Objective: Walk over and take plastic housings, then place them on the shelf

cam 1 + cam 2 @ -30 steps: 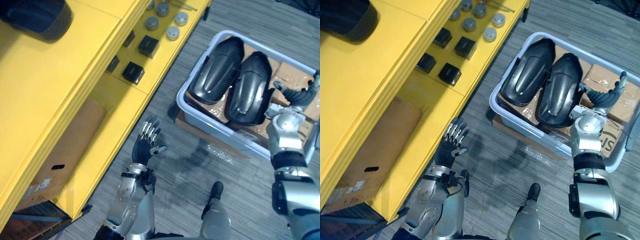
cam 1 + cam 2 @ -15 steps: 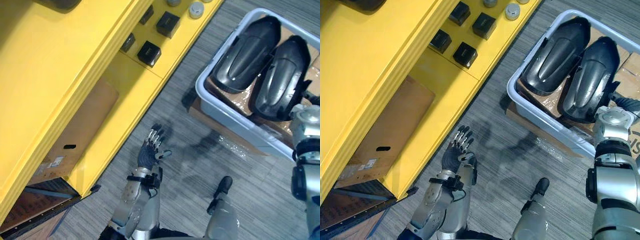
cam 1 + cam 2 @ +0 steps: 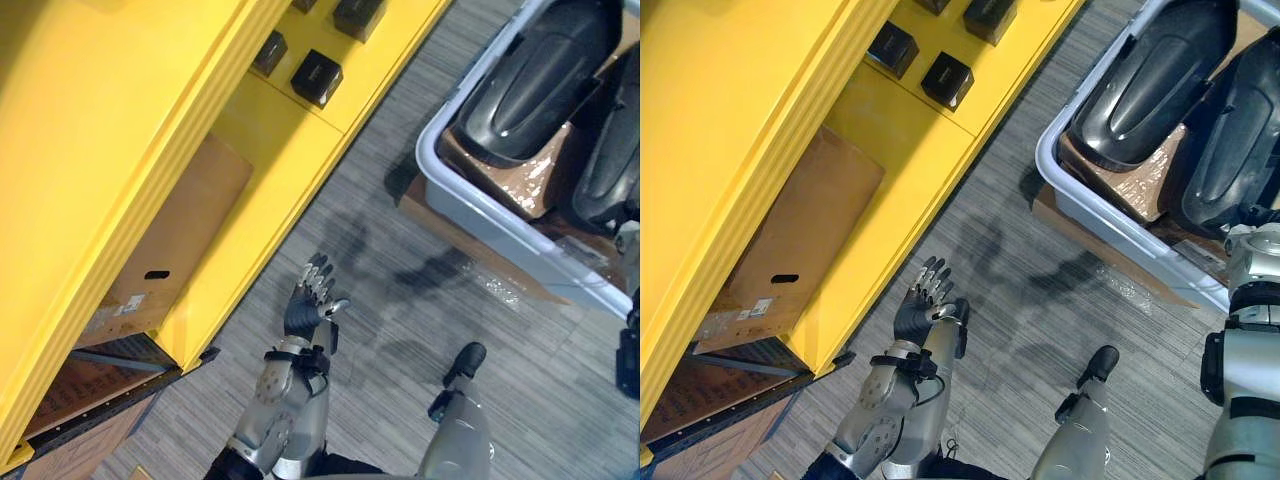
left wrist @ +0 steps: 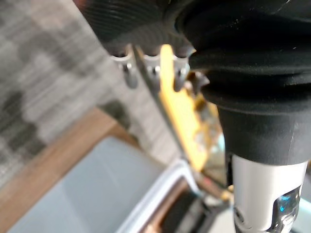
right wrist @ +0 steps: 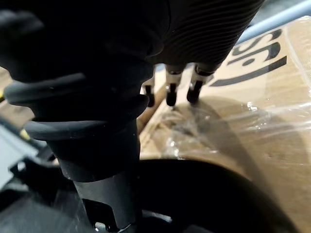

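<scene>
Lying together in the grey bin (image 3: pixel 1095 205), two black plastic housings (image 3: pixel 1150 80) wait for pickup. The right hand (image 5: pixel 171 94) hangs over the bin beside one, fingers loose and empty, likely ready to grab. The left hand (image 3: pixel 915 315), flat and empty, is outside the bin, nearer the yellow shelf (image 3: pixel 760 90).

Two plastic housings (image 3: pixel 1145 80), one tub (image 3: pixel 1120 225), one shelf (image 3: pixel 730 110).
In the upper right of the frame, both black housings lie in the single grey tub. Along the top I count four small black boxes (image 3: pixel 947 80) on the yellow shelf, two of them cut off by the frame edge. Cardboard boxes sit lower left.
</scene>
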Motion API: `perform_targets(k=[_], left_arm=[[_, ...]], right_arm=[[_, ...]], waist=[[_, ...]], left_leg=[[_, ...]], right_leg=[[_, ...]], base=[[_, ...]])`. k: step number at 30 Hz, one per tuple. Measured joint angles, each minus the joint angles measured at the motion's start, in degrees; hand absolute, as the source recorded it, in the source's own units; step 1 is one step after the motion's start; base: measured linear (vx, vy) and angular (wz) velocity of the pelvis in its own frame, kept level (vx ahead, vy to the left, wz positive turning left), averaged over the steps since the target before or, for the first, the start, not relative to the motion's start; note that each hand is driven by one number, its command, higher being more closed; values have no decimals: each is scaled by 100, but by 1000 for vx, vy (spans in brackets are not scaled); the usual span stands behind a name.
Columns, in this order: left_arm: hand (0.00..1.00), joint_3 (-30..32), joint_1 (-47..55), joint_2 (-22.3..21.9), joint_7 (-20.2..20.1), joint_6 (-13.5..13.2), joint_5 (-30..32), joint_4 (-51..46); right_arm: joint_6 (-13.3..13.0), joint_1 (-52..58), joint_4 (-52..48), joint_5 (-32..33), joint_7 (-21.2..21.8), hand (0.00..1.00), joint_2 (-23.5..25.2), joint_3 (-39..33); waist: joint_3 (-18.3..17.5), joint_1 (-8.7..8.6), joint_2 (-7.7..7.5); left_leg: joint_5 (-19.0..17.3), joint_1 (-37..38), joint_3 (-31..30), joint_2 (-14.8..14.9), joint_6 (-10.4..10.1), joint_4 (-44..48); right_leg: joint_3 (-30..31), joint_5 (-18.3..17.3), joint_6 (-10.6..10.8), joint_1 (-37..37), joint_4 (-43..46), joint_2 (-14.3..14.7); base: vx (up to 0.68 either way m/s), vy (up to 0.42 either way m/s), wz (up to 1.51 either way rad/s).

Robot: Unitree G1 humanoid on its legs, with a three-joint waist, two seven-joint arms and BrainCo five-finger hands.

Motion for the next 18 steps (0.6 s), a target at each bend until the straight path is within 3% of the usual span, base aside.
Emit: perform_targets(k=[9,15,18], left_arm=[[0,17,0,-4,97,-29,1,74],[0,215,27,24,41,-39,-3,36],[0,233,77,70,-98,-47,6,-52]], right_arm=[[46,-105,50,-201,366,100,-326,426],[256,-138,46,-402,586,100,-251,658],[233,-105,44,-587,633,100,-138,655]], waist=[[-28,-8,57],[-39,-14,65],[-88,-18,46]], left_leg=[[122,-41,-22,20,-29,-138],[185,125,-17,30,-26,-228],[291,188,-43,32,-39,-382]], right_leg=[[-26,33,-29,-90,-14,29],[-47,77,-72,62,-68,47],[-121,99,-108,113,-105,63]], base=[[-28,-41,0],[-44,-27,2],[-54,-46,7]])
